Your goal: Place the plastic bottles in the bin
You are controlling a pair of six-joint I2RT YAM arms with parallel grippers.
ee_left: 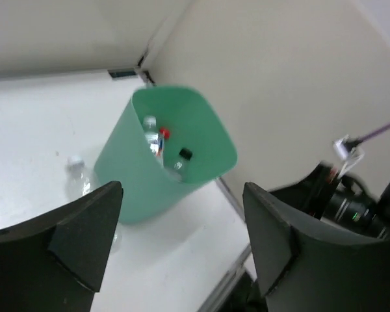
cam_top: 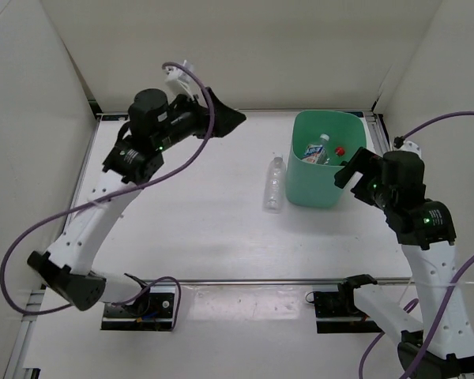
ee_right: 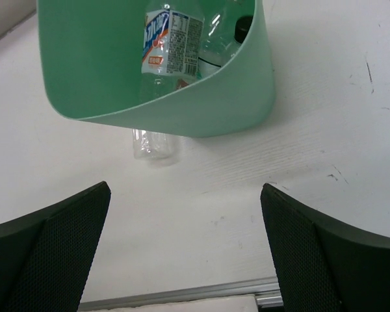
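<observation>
Left arm and right arm alike — white lower links, black motor housings with tiny green lights, looping purple cable — ending in matte black wedge fingers, mesh-textured on the right.

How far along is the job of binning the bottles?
Mostly done: three bottles appear to lie inside the bin: a white cap, a red cap and a black cap show. Nothing is in hand: the left gripper and right gripper are open and empty. Left: one clear bottle lying on the table beside the bin.
</observation>
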